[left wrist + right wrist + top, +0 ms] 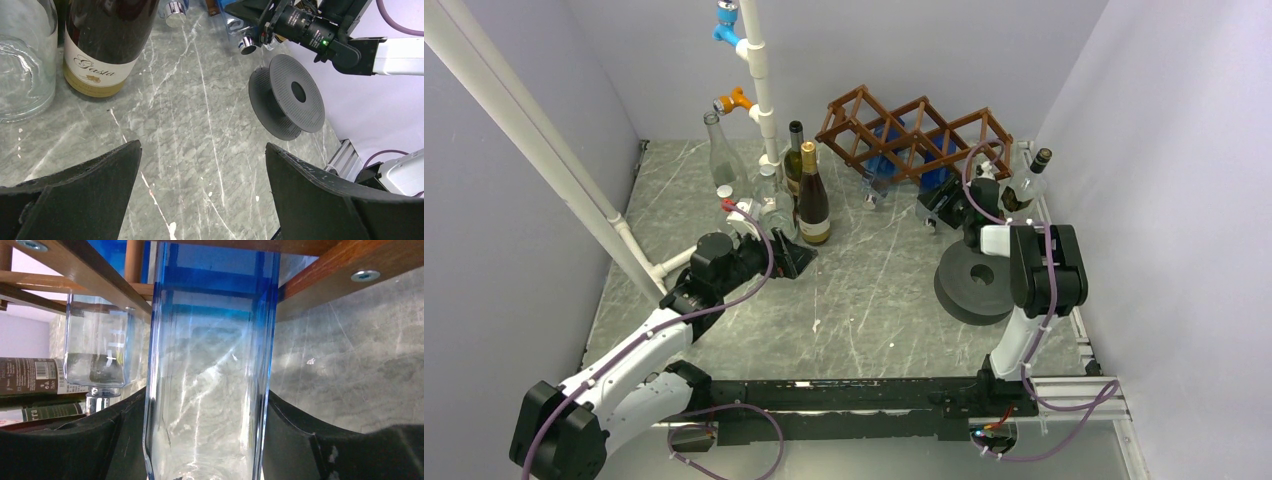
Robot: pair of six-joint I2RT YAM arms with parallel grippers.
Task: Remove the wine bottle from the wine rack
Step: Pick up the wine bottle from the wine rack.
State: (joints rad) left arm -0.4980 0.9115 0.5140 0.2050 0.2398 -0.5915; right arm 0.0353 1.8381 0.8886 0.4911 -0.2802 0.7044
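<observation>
Clamped in right gripper (207, 407), apparently from both sides: blue-tinted wine bottle (210, 340), reaching ahead past fingertips into wine rack (87, 272) cell. Well off to that hand's left, left gripper (202, 150) spread wide, grasping nothing.

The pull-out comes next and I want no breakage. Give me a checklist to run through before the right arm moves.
1. Grip: right tool clamps the blue bottle, contact on both sides: ok.
2. Seat: blue bottle lies inside its wine rack cell: ok.
3. Neighbour: clear bottle in the next cell, apart from it: ok.
4. Other arm: left tool open, empty, far from the rack: ok.
5. Retreat path past the grey spool: cannot tell.
</observation>
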